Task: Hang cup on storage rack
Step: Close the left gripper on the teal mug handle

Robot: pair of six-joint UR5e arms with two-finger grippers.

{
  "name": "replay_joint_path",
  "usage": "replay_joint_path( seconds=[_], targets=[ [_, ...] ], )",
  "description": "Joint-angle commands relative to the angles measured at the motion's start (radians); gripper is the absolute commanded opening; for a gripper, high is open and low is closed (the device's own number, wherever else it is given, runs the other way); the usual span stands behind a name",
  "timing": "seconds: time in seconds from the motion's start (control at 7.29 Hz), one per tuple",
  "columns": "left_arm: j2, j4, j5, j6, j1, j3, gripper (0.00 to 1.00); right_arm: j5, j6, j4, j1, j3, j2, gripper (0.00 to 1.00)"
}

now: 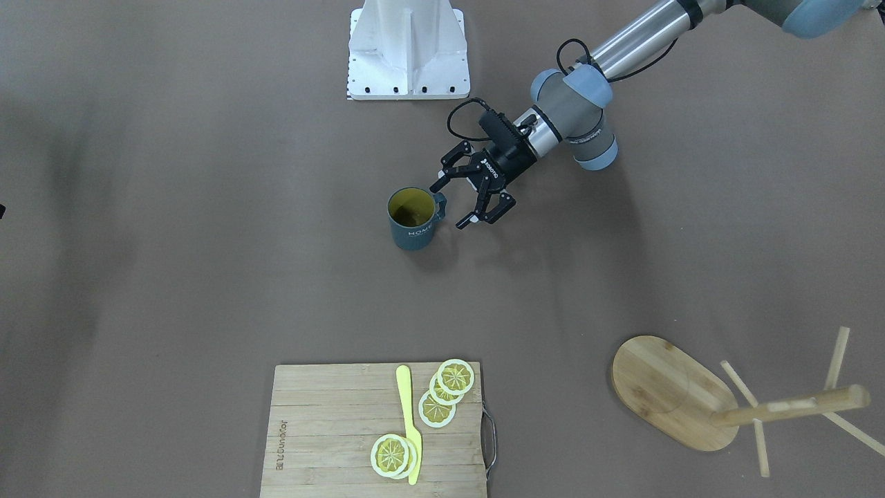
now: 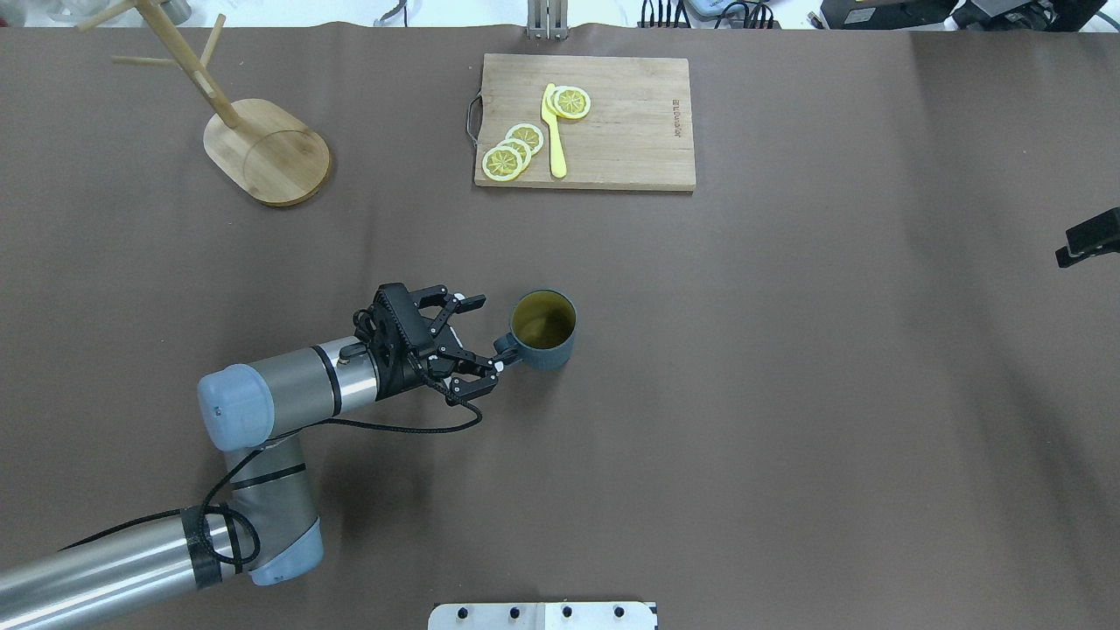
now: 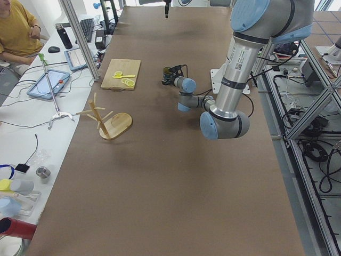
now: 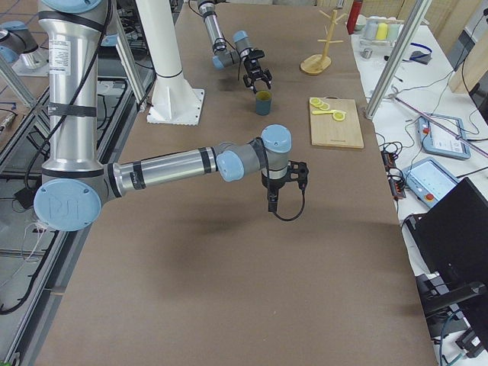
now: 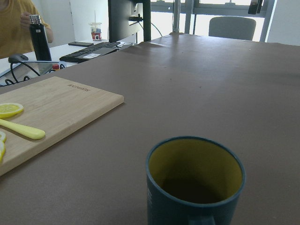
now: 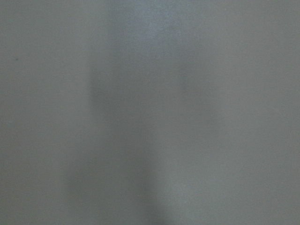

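Observation:
The dark blue-grey cup [image 1: 413,221] stands upright near the table's middle, its yellow-olive inside showing from overhead [image 2: 542,328] and in the left wrist view [image 5: 194,183]. Its handle points toward my left gripper [image 2: 488,331], which is open and level with the cup. One fingertip [image 2: 499,357] is at the handle and the other is apart from it; the same shows from the front [image 1: 449,205]. The bamboo storage rack [image 2: 267,153] stands empty at the far left corner [image 1: 667,391]. My right gripper [image 2: 1085,241] shows only partly at the right edge; it is open.
A bamboo cutting board [image 2: 621,140] with lemon slices [image 2: 512,153] and a yellow knife [image 2: 554,131] lies at the table's far side, beyond the cup. The robot's white base [image 1: 408,52] is at the near edge. The right wrist view shows only blurred table.

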Motion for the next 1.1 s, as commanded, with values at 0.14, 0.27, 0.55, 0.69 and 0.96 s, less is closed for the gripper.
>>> replay_joint_path(
  seconds=[0.14,0.27,0.55,0.69,0.96],
  targets=[
    [-0.007,0.03,0.0,-0.004,0.004,0.008,0.84,0.0,-0.012,-0.004,0.009,-0.003,-0.004,1.0],
    [-0.006,0.031,0.0,-0.01,0.007,0.008,0.67,0.0,-0.012,-0.005,0.009,-0.003,-0.003,1.0],
    [-0.001,0.03,0.0,-0.016,0.024,0.004,0.46,0.003,-0.009,-0.008,0.009,0.0,0.003,1.0],
    [0.001,0.03,-0.002,-0.024,0.026,0.001,0.32,0.002,-0.009,-0.008,0.009,0.0,0.005,1.0],
    [0.014,0.025,-0.008,-0.121,0.027,-0.008,0.0,0.024,-0.001,-0.01,0.009,0.005,0.006,1.0]
  ],
)
